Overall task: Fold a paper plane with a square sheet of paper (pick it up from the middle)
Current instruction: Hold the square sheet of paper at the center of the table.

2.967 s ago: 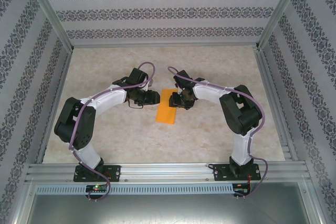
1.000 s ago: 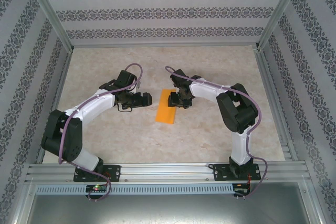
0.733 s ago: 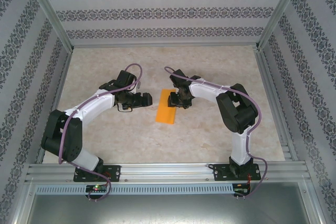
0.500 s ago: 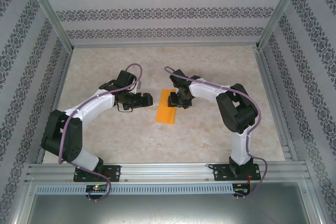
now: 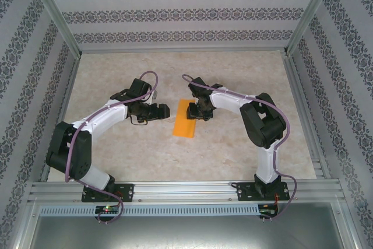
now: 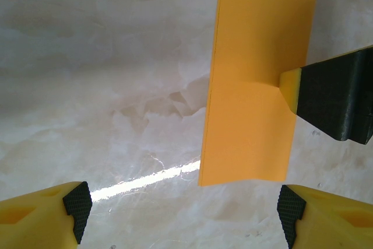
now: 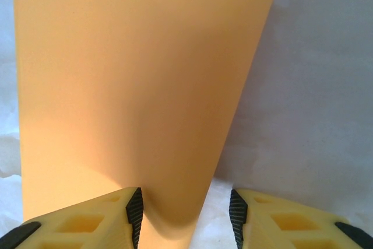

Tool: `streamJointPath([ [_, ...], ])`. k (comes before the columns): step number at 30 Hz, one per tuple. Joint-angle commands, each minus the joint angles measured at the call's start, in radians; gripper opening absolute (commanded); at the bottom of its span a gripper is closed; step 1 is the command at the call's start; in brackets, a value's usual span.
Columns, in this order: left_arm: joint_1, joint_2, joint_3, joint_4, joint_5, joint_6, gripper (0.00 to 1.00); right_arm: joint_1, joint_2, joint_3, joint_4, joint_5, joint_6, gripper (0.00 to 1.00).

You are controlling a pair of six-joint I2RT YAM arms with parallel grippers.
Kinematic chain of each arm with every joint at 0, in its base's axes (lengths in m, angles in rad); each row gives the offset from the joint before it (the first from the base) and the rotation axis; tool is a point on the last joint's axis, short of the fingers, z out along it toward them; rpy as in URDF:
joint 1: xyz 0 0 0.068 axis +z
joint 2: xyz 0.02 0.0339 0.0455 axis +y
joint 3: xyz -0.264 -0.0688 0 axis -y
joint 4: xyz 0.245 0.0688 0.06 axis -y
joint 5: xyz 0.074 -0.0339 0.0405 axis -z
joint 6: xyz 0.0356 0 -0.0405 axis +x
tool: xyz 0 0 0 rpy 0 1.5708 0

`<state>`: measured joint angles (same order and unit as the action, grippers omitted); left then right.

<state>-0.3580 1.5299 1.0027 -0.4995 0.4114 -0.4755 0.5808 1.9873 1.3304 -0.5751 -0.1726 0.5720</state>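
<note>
Left arm (image 5: 105, 118) is sitting further back than a few seconds ago: elbow swung out left, left jaws backed a little off the paper. Over the last second nothing is shifting.

Square sheet of paper (image 5: 186, 118) isn't moving either. It's lying flat mid-counter as a narrow orange-yellow rectangle, so I'm reading it as already folded in half. Left wrist view is showing one long edge as a faint doubled line, with square corners and a matte, unmarked surface.

Handling, my read: it's weighing next to nothing, staying limp, creasing at any pinch and sliding easily on the glossy counter (image 5: 245, 74). I'm planning to take it by a long edge near mid-length, not a corner, with the other side pinned so it isn't skating.

Right jaws are standing roughly half open, gripping nothing. One finger is hanging over the paper's far right end, the other over bare counter. One black fingertip (image 6: 326, 100) is resting on a long edge, pinning it I think. Left jaws are gaping wide and empty, raised just beside the paper, not touching.

Counter is looking like pale veined marble, polished, with a glare streak showing. Fingers (image 7: 76, 225) are yellow plastic with black pads. Patterned wallpaper (image 5: 186, 16) and aluminium rails (image 5: 186, 190) are boxing the cell in.
</note>
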Motion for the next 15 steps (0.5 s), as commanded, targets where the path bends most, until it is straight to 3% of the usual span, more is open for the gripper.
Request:
streamJointPath([
  [1,0.008,0.010,-0.007,0.024,0.017,-0.004,0.85,0.011,0.057,0.004,0.039,0.015,-0.018,0.48],
  [15,0.008,0.024,-0.011,0.052,0.065,-0.020,0.84,0.014,0.071,0.012,0.045,0.021,0.004,0.49],
])
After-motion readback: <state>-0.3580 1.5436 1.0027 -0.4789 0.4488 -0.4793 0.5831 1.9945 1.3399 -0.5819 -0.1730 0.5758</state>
